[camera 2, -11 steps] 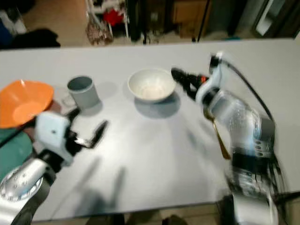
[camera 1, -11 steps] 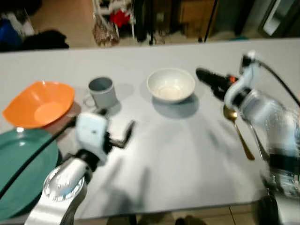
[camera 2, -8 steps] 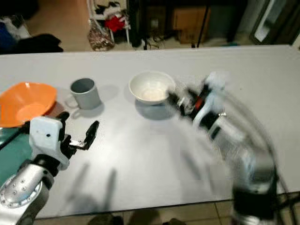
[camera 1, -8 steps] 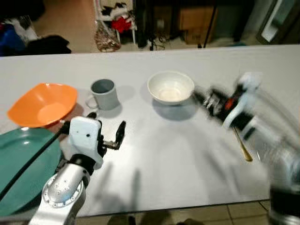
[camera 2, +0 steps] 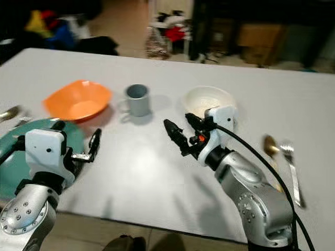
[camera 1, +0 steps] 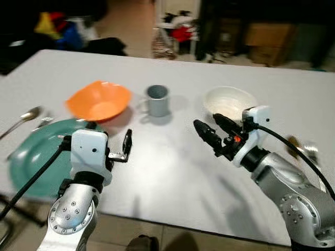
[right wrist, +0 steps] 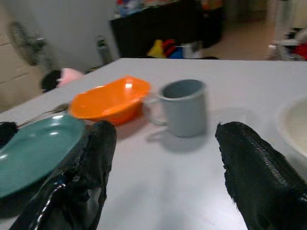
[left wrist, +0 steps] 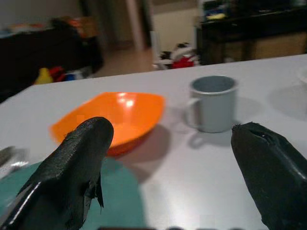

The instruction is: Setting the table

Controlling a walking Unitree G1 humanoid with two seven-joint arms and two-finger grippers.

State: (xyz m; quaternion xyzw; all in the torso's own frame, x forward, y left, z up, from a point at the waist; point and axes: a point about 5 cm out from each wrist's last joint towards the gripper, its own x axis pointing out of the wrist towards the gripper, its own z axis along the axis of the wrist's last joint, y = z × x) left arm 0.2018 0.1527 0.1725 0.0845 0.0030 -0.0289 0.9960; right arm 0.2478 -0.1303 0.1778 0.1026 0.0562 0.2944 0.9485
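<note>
Tableware: an orange bowl [camera 1: 99,101], a grey mug [camera 1: 156,100] and a white bowl [camera 1: 229,102] stand in a row across the middle of the tabletop [camera 1: 167,162], each apart from the next; none is held.
Plate: a green plate [camera 1: 36,157] lies at the tabletop's near left edge, its far rim just beside the orange bowl; whether they touch I cannot tell.
Cutlery: a spoon [camera 1: 21,119] and what looks like a fork lie near the left edge, beyond the plate; a gold spoon [camera 2: 270,149] and a silver fork [camera 2: 291,167] lie side by side near the right edge.
Left gripper [camera 1: 111,142]: hovers over the plate's right rim, its 2 fingers spread wide, nothing between them; its wrist view looks toward the orange bowl and mug.
Right gripper [camera 1: 215,130]: hangs above the tabletop just in front of the white bowl, fingers parted and empty, aimed toward the mug.
Step in hand: by my reading, choosing the next piece; the mug sits between both grippers' lines of sight.
Doing it well: approach the mug from its open side, away from the handle [camera 1: 141,104], straddle the wall with fingers wide, close only once centred, and lift straight up to avoid nudging the orange bowl.
Risk: a skewed grip could tip the mug.
</note>
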